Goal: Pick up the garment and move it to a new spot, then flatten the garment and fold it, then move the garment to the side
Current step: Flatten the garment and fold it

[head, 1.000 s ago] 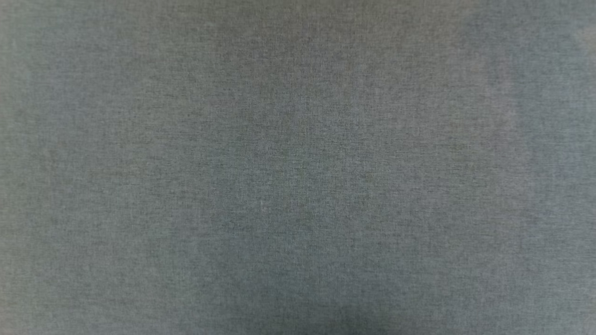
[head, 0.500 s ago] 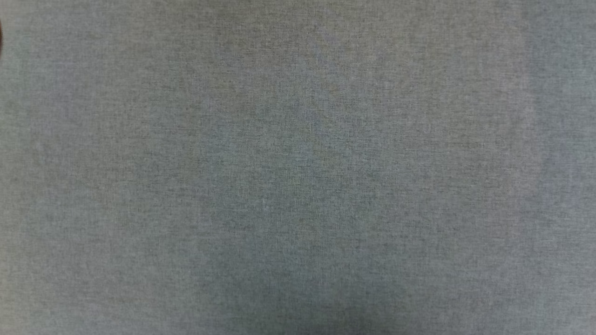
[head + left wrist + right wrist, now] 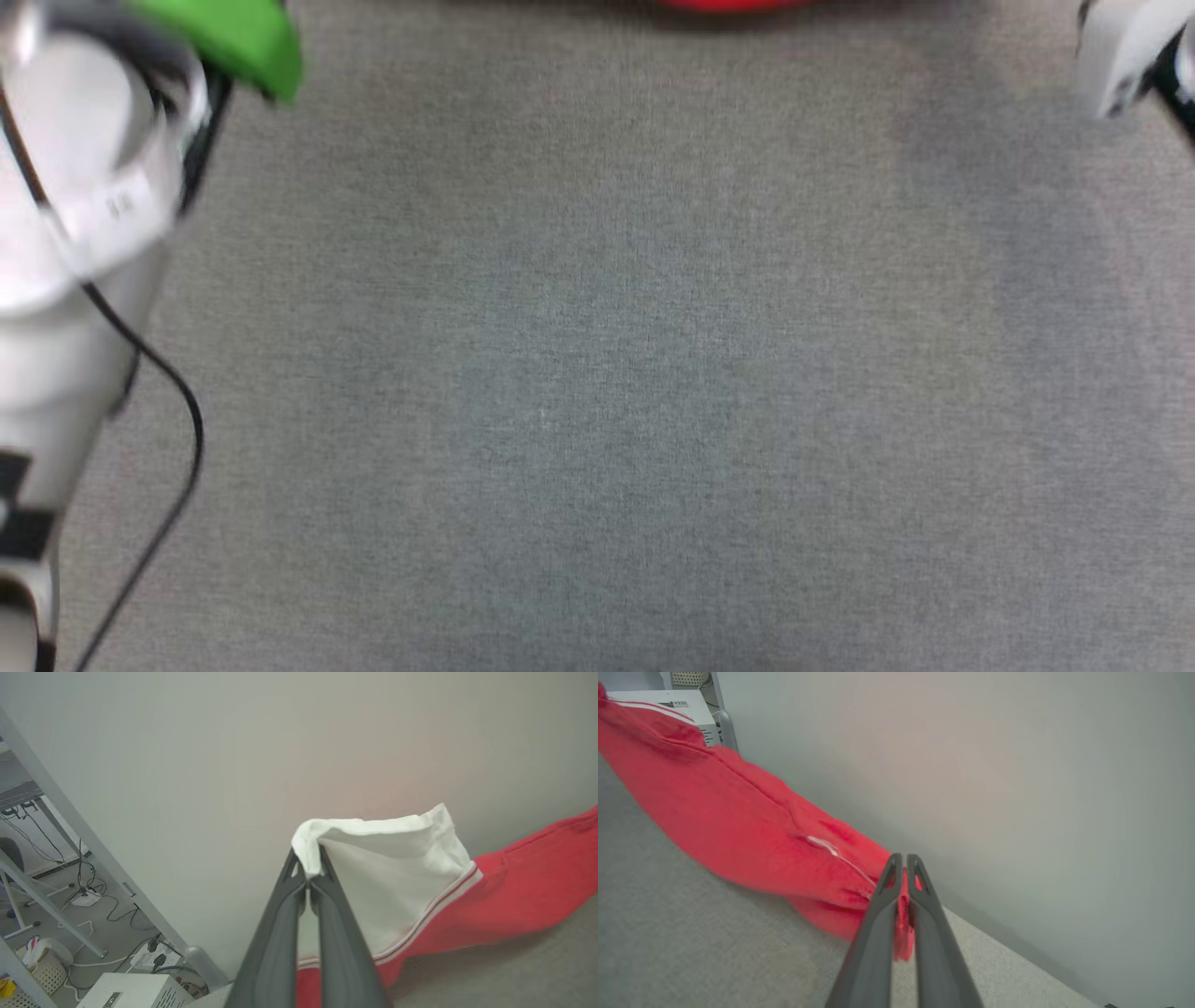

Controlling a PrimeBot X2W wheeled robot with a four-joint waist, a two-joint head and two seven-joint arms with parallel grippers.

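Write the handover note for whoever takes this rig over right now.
Left gripper: shut on the garment, at its white sleeve.
Right gripper: shut on a red edge of the garment.
Garment: lifted and stretched between the two grippers, over the far part of the grey table, close to the wall. Whether its lower edge touches the table is unclear.
Done: the pick-up, by the look of it.
Left: lay it at the new spot, flatten it, fold it, move it aside.
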